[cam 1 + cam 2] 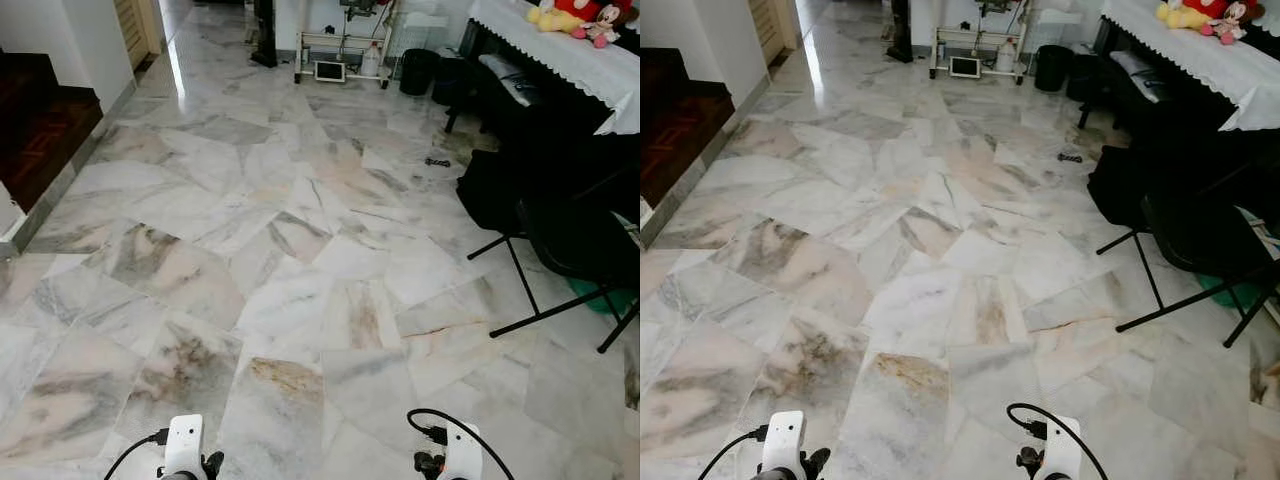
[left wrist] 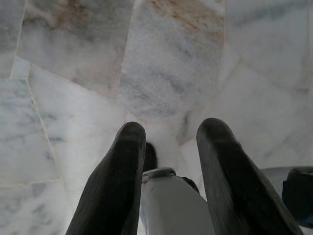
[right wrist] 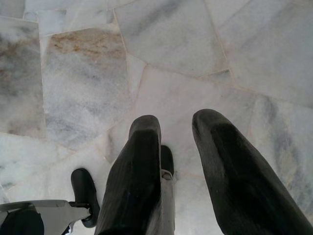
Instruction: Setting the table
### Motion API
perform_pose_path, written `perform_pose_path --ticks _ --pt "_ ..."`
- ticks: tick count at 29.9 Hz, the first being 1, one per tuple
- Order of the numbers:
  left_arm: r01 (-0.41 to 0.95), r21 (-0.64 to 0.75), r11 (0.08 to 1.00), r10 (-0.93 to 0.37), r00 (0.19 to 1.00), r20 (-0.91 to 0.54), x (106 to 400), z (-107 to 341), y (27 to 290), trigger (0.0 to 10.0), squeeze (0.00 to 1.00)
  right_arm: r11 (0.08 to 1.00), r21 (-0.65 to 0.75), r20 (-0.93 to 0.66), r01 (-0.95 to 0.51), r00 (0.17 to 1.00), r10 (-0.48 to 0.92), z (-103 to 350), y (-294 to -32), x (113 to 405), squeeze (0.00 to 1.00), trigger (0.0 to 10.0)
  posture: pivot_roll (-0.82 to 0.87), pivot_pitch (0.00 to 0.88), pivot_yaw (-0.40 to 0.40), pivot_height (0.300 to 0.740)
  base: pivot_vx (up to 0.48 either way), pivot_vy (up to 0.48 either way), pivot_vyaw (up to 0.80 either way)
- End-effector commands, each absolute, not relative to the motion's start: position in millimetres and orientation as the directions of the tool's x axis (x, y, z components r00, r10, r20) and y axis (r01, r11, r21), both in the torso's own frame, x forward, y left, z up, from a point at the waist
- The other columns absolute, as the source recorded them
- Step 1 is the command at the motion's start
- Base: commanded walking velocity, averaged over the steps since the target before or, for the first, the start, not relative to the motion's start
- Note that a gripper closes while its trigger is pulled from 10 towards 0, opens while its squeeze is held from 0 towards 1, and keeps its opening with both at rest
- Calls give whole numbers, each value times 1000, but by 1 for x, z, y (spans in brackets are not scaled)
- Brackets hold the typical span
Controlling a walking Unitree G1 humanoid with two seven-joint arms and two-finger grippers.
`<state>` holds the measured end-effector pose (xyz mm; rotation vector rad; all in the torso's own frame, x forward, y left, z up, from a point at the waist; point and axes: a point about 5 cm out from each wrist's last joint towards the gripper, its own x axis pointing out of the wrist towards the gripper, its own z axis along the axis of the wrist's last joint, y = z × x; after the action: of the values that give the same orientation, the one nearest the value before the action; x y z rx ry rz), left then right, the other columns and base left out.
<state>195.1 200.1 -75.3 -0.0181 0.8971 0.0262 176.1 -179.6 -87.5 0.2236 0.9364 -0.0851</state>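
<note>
- The robot stands on a wide marble floor (image 1: pixel 300 260), pale tiles veined grey and brown, with both arms hanging low at its sides.
- The left gripper (image 2: pixel 168 132) points down at the tiles; its two black fingers (image 2: pixel 115 186) stand apart with a clear gap between them and nothing held.
- The right gripper (image 3: pixel 176 125) hangs the same way, its fingers (image 3: pixel 222 166) spread with bare floor showing between them.
- From the head camera, the white wrist of the left arm (image 1: pixel 183 445) sits at about 7 o'clock and that of the right arm (image 1: pixel 462 450) at about 5 o'clock, each with a black cable looping off it.
- At about 2 o'clock, a long desk (image 1: pixel 570 50) carries a white lace-edged cloth; soft toys (image 1: pixel 575 15) lie on its far end. No dishes or cutlery can be made out on it from here.
- A black folding chair (image 1: pixel 570 240) stands at 3 o'clock, just beside the desk, with a dark bag (image 1: pixel 490 190) against it.
- At 12 o'clock, well away across the floor, a low white metal rack (image 1: pixel 345 50) stands by the wall, and a black bin (image 1: pixel 417 70) stands near it.
- Dark wooden stairs (image 1: pixel 35 130) rise at about 10 o'clock, beyond a white wall corner.
</note>
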Motion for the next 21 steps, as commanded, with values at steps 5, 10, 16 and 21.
perform_pose_path --ticks 5,10,16,21 --pt "23 12 1000 -5 615 -788 197 -74 202 10000 0 964 163 -807 212 591 6 -88 -179 176 0 10000 128 0 -60 740 0 0 0" --pt "23 20 1000 2 622 -783 201 -71 207 10000 0 960 169 -806 223 592 4 -88 -178 175 0 10000 125 0 -48 740 0 0 0" --pt "30 25 999 1 625 -781 202 -70 207 10000 0 959 165 -810 232 586 -2 -90 -180 170 0 10000 119 0 -56 740 0 0 0" --pt "26 12 1000 -7 631 -776 204 -71 200 10000 0 968 146 -801 204 599 -5 -88 -186 172 0 10000 71 0 -96 740 0 0 0"
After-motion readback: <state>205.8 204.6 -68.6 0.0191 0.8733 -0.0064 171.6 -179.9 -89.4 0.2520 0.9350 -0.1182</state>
